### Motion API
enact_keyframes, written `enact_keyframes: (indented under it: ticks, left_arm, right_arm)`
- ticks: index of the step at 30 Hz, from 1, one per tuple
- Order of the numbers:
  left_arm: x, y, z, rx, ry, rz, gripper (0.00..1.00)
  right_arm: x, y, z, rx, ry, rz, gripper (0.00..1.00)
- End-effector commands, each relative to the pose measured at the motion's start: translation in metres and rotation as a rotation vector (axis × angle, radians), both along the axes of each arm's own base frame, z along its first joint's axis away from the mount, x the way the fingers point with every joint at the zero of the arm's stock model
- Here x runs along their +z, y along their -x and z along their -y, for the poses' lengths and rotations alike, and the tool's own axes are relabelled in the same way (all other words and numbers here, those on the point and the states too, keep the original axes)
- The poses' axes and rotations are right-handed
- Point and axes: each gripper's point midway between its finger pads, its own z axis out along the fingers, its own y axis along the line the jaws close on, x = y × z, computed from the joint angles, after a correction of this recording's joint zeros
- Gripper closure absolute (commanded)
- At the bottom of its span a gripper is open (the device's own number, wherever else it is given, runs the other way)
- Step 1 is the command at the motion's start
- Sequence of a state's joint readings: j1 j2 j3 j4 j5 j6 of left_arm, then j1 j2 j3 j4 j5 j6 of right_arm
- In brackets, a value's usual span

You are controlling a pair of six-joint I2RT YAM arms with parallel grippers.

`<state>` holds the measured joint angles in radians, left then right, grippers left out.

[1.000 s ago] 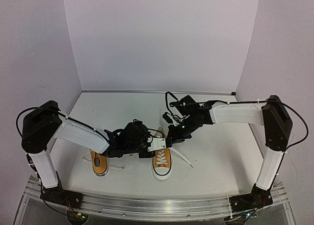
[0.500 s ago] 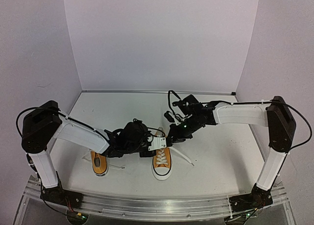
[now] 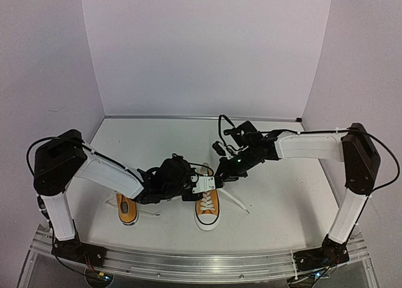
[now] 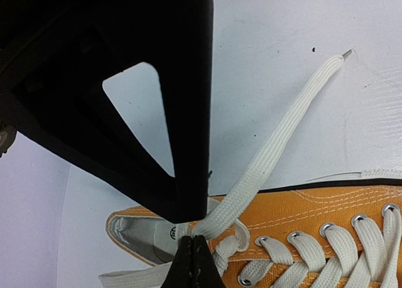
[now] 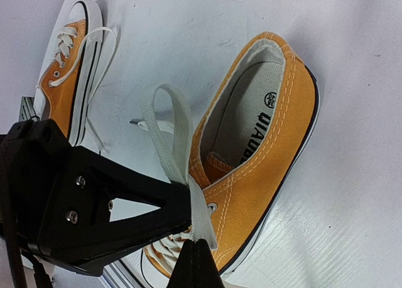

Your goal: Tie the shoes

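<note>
Shoes (image 3: pixel 208 205) sit on the white table (image 3: pixel 276 200) low in the top view, the centre one's toe toward the bottom edge. The second shoe (image 3: pixel 127 210), at lower left, is half covered by the left arm. In the right wrist view the insole shows a round logo and letters that look like "QIAO"; the rest is hidden under the tongue. The left gripper (image 4: pixel 191 258) is pinched together on the lace (image 4: pixel 276 144) near the top eyelets, and the right gripper's black finger fills the upper left of the left wrist view. The right gripper (image 5: pixel 193 245) is also clamped on the lace, which loops toward the upper left. From above, both grippers crowd the centre shoe's heel and hide the pinch points.
</note>
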<state>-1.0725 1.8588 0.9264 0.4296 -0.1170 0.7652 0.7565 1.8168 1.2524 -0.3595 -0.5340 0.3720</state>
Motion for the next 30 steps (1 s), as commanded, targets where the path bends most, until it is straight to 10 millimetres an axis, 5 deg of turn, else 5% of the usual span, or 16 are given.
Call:
enact_keyframes:
  ticks: [1,19,27,30]
  left_arm:
    - [-0.002,-0.004,0.006,0.002,0.018,0.041,1.00]
    - [-0.025,0.007,-0.007,-0.081,-0.140,0.067,1.00]
    - [-0.012,0.001,-0.004,-0.077,-0.142,0.132,1.00]
    - [-0.013,0.004,-0.005,-0.085,-0.143,0.127,1.00]
  right_arm:
    - [0.022,0.002,-0.005,0.006,-0.072,0.019,1.00]
    - [0.029,-0.004,-0.004,-0.023,-0.108,0.018,1.00]
    - [0.020,0.000,-0.010,0.001,-0.121,-0.030,1.00]
    - [0.009,-0.007,-0.003,-0.043,-0.077,-0.024,0.85]
